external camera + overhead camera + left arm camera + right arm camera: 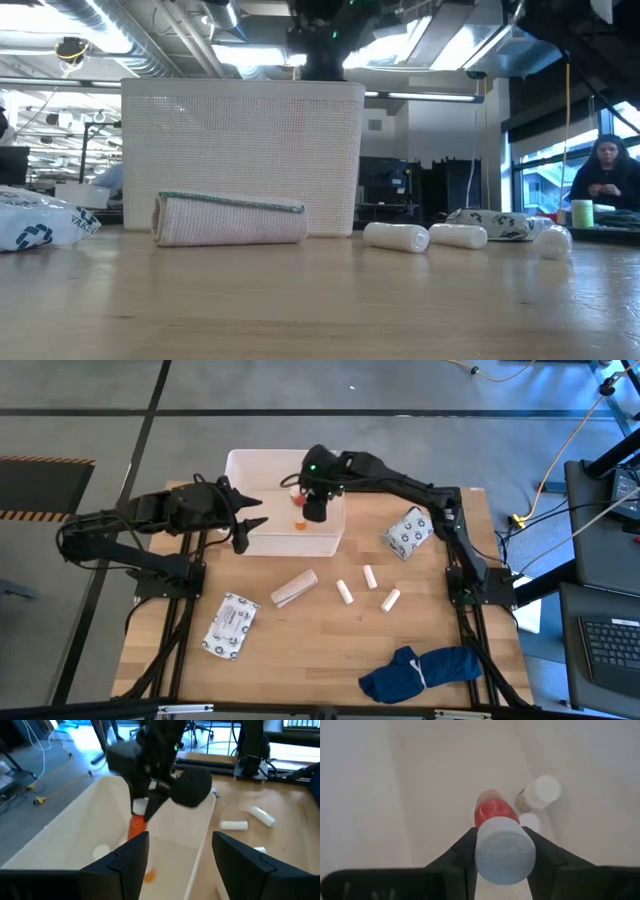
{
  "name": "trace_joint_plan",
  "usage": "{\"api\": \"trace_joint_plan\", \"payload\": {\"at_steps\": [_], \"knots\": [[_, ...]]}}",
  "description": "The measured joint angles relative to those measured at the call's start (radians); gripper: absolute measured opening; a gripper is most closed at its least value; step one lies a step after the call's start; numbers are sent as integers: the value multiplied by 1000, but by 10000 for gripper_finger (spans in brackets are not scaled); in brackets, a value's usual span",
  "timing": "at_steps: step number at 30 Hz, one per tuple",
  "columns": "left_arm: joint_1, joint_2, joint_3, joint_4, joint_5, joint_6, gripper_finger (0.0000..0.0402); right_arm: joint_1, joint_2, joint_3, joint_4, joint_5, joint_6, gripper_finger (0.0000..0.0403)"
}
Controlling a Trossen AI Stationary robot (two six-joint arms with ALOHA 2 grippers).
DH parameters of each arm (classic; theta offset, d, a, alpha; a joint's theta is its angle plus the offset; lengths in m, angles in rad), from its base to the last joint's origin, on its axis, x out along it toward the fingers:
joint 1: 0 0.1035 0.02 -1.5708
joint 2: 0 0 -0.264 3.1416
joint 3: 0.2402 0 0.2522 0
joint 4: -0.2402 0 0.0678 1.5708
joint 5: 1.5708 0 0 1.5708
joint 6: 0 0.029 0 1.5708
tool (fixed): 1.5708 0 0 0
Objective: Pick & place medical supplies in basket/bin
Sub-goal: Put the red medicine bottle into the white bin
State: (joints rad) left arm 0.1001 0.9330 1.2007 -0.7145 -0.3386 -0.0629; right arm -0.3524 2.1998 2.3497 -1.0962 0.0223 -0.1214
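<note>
Orange bottle clamped in the right tool, cap-end toward the wrist, hanging straight above the white bin, upper centre; left tool open beside it.

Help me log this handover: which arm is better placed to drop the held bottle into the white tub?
Right. Its end effector is shut on the white-capped red bottle directly above the white rectangular plastic tub. The left end effector waits open and empty at the tub's edge.
</note>
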Motion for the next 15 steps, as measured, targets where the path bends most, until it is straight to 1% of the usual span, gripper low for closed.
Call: {"api": "trace_joint_plan", "payload": {"at_steps": [2,6,11,15], "knots": [[0,6,0,-25,0,-6,212,2,21,0,-15,-10,-22,117],[0,11,0,-52,0,-26,212,2,45,0,-23,-78,-45,117],[0,13,0,-61,0,-29,212,2,56,0,-21,-135,-60,117],[0,14,0,-62,0,-29,212,2,60,0,-22,-150,-70,117]]}}
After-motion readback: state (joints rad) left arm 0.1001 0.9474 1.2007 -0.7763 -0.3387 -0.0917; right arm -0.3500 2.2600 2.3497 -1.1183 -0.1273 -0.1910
